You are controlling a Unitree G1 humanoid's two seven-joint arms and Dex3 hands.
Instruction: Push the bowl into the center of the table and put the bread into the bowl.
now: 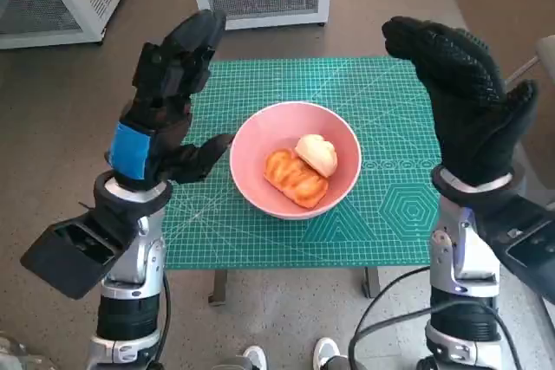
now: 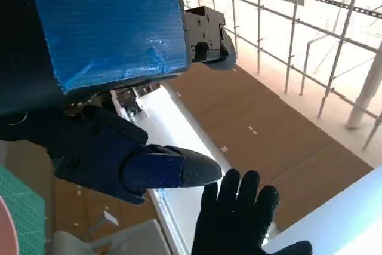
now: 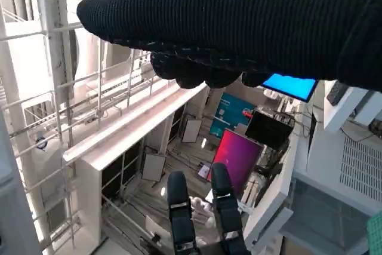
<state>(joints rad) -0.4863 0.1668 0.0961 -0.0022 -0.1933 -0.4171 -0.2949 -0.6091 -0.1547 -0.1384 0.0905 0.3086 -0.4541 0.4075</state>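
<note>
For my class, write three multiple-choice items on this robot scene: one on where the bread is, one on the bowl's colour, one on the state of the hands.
1. Where is the bread?
A. on the floor
B. in the bowl
C. in the left hand

2. What colour is the bowl?
A. pink
B. blue
C. white

3. What are the two hands doing?
A. both grip the bowl
B. one holds bread
C. both are raised and hold nothing

Answers:
1 B, both pieces lie inside the bowl.
2 A, its rim and wall are pink against the green mat.
3 C, the left hand and right hand are up beside the bowl, touching nothing.
</note>
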